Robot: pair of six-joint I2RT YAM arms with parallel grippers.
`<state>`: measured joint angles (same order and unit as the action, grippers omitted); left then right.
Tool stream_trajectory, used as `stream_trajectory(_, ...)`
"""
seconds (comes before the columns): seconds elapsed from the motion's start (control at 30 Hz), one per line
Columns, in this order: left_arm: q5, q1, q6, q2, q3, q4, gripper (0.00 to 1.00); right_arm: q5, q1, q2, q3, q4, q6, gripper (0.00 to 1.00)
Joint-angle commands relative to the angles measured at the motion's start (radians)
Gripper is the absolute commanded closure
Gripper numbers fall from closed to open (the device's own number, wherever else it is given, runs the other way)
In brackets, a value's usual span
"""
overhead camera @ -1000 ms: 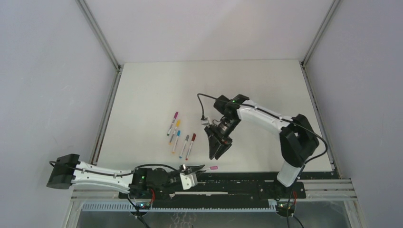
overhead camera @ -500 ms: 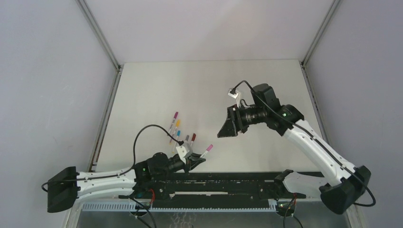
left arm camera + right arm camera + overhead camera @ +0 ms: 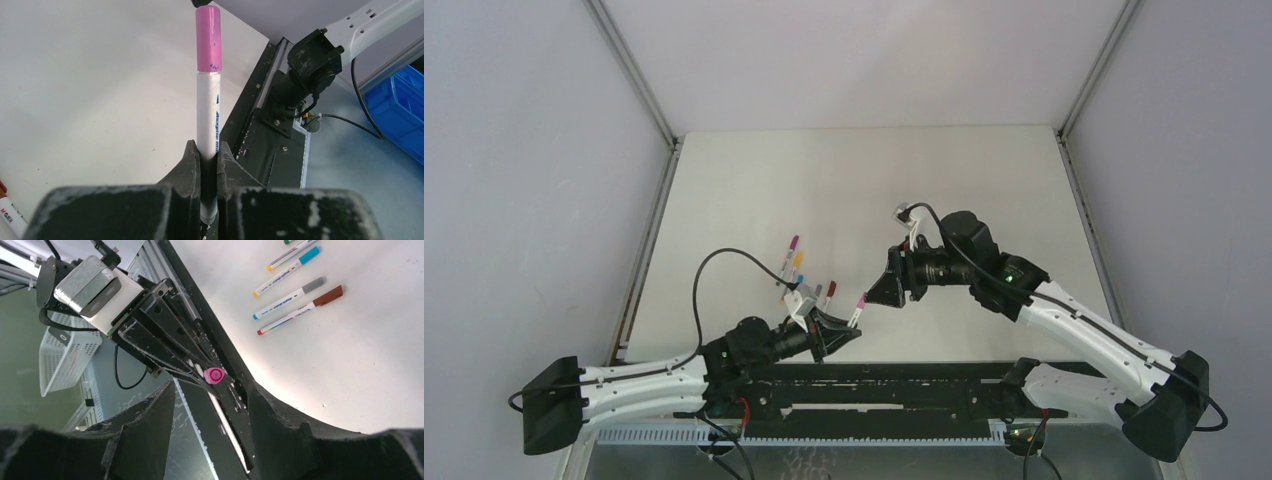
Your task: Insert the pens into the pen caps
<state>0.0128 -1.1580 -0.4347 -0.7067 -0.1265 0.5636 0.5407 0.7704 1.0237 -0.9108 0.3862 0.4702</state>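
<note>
White table (image 3: 824, 190), left pincer (image 3: 205, 155) clamped on pen (image 3: 208, 115), right pincer (image 3: 210, 390) apart, seemingly near pink cap (image 3: 208, 37)

Pens: 6. One clamped pen (image 3: 208, 120) stands in the left gripper (image 3: 204, 150). Five lie on the table (image 3: 924, 180) just beside that gripper.

Caps: 6, each on a pen.
- The pink cap (image 3: 208, 37) sits on the clamped pen, directly ahead of the right gripper (image 3: 210, 387).
- The other five are the magenta cap (image 3: 793, 241), yellow cap (image 3: 799, 257), blue cap (image 3: 309, 254), grey cap (image 3: 314, 285) and dark red cap (image 3: 328, 296).

Grippers: 2.
</note>
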Motion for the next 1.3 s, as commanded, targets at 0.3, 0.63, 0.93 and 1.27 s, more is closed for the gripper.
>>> stream_trajectory(0.3, 0.031, 0.006, -0.036, 0.001, -0.076, 0.042, 1.0, -0.003, 0.047, 0.026, 0.059, -0.199, 0.076, 0.58)
stream_trajectory(0.63, 0.041, 0.005, -0.038, 0.011, -0.082, 0.042, 1.0, 0.008, 0.07, 0.061, 0.063, -0.21, 0.075, 0.77)
stream_trajectory(0.93, 0.026, 0.004, -0.057, 0.036, -0.083, 0.059, 1.0, 0.079, 0.081, 0.062, 0.11, -0.257, 0.103, 1.0)
stream_trajectory(1.27, -0.046, 0.007, -0.051, -0.021, -0.133, 0.05, 1.0, 0.039, 0.09, 0.115, 0.088, -0.173, 0.254, 1.0)
